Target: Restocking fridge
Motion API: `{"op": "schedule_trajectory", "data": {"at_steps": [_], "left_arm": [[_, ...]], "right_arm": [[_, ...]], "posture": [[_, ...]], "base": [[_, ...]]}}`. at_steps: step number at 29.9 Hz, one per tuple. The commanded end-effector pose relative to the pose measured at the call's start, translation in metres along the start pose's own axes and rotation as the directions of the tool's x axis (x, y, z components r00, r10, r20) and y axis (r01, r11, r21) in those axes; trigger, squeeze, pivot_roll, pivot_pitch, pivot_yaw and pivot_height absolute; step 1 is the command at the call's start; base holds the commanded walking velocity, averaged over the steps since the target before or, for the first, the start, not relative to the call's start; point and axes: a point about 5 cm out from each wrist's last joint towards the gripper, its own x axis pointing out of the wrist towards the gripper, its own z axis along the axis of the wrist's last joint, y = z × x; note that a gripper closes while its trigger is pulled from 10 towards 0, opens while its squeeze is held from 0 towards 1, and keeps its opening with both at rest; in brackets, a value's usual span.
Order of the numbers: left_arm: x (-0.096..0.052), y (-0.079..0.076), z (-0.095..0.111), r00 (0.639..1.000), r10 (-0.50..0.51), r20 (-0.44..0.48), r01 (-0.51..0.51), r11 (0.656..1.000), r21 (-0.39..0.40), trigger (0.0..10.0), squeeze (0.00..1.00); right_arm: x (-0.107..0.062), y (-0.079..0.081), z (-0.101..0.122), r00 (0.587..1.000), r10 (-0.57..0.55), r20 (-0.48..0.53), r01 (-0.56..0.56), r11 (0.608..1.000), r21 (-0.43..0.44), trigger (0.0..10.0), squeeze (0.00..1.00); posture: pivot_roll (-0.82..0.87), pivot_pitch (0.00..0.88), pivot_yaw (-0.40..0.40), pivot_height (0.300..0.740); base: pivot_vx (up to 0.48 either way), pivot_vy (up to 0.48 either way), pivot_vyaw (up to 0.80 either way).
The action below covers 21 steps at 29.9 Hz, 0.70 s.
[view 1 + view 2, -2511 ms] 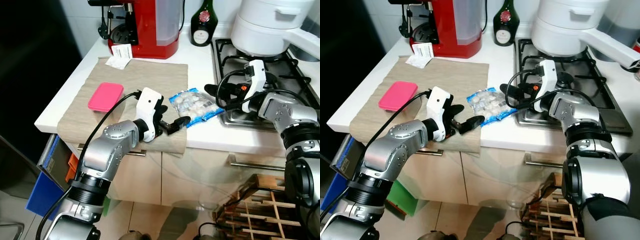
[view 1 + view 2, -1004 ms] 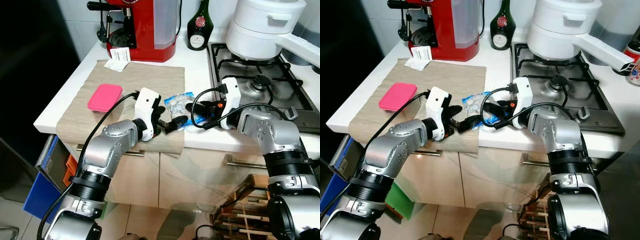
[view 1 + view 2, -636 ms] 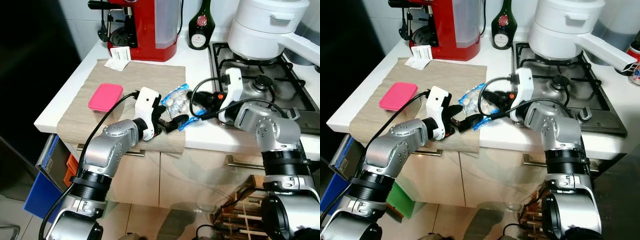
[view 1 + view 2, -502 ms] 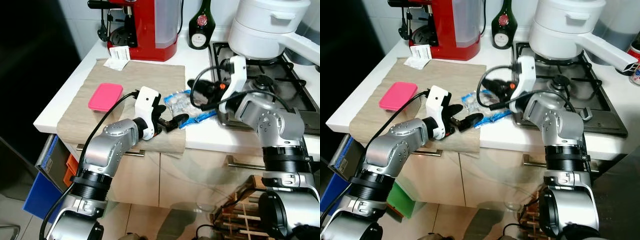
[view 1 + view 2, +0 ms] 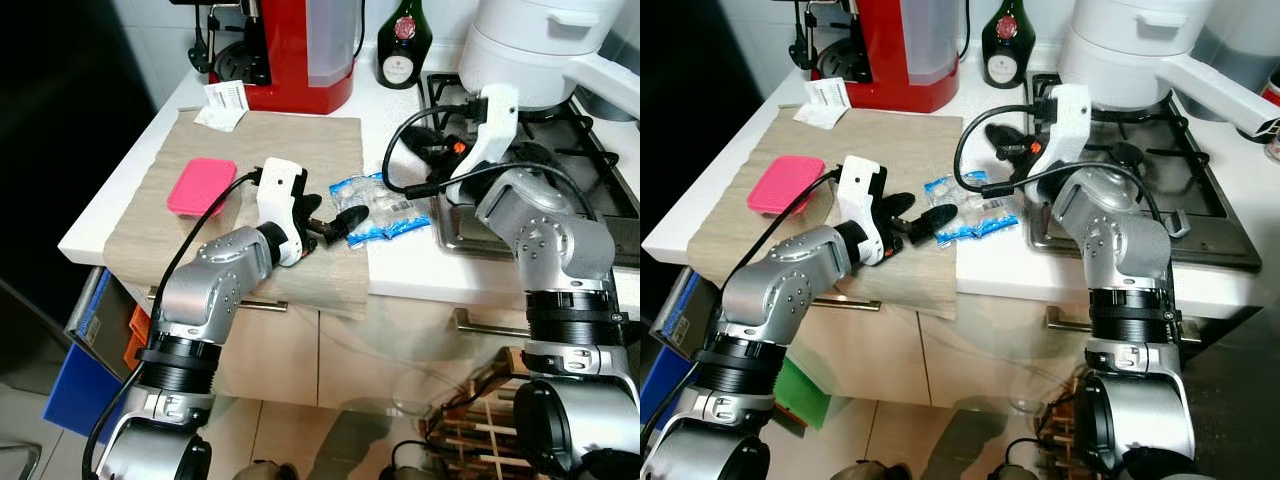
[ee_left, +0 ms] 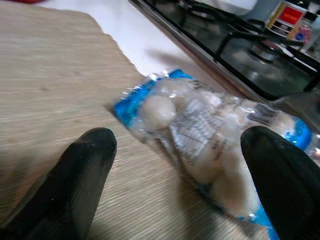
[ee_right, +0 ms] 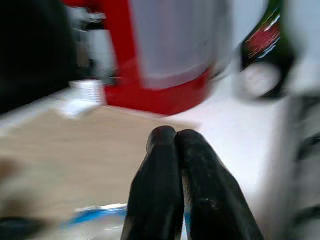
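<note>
Dumplings in a clear, blue-edged packet (image 5: 381,209) lie on the white counter (image 5: 400,262), straddling the right edge of a beige cloth mat (image 5: 200,222) just beside the gas hob (image 5: 560,190). Nearest the camera, the left gripper (image 5: 330,226) reaches in low over the mat from the robot's left, its two black fingers (image 6: 84,170) spread wide, one tip over the bare cloth and the other at the packet's near corner; the left wrist view shows the bag lying between the parted tips, with neither one clamped on it. Beyond the packet, the right gripper (image 5: 1005,142) hangs raised above the counter at the hob's left rim, apart from the bag, its fingers (image 7: 175,185) pressed together on nothing. A pink lidded container (image 5: 201,185) rests on the mat's left side, well apart from the packet. Farther back, a folded paper slip (image 5: 224,103) sits at the mat's rear corner, in front of a red coffee machine (image 5: 290,50) standing against the tiled wall. A dark green bottle (image 5: 399,45) stands to the right of the machine, and a white pot (image 5: 530,45) with a long handle sits on the hob's rear burner. Below the counter edge, pale cabinet fronts (image 5: 400,350) carry metal bar handles.
</note>
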Motion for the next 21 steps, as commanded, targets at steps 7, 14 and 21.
{"op": "schedule_trajectory", "data": {"at_steps": [7, 14, 21], "left_arm": [[0.002, -0.009, 0.042, 0.983, -0.002, 0.185, -0.010, 0.998, 0.063, 10.0, 0.00], [-0.002, -0.034, 0.081, 0.936, -0.107, 0.336, 0.067, 0.989, 0.128, 10.0, 0.00], [-0.022, -0.036, 0.109, 0.888, -0.058, 0.456, -0.064, 0.966, 0.249, 10.0, 1.00]], "right_arm": [[-0.004, 0.005, -0.025, 0.991, -0.131, 0.009, 0.131, 0.985, -0.110, 10.0, 0.33], [-0.004, 0.008, -0.027, 0.983, -0.167, 0.077, 0.176, 0.977, -0.118, 10.0, 0.33], [-0.022, 0.008, -0.017, 0.920, -0.297, 0.255, 0.346, 0.921, -0.178, 10.0, 0.32]], "posture": [[-0.06, 0.000, 0.033, 0.740], [-0.06, 0.000, 0.023, 0.740], [-0.05, 0.000, 0.007, 0.740]], "base": [[0.000, 0.000, 0.00], [0.000, 0.000, 0.00], [0.000, 0.000, 0.00]]}}
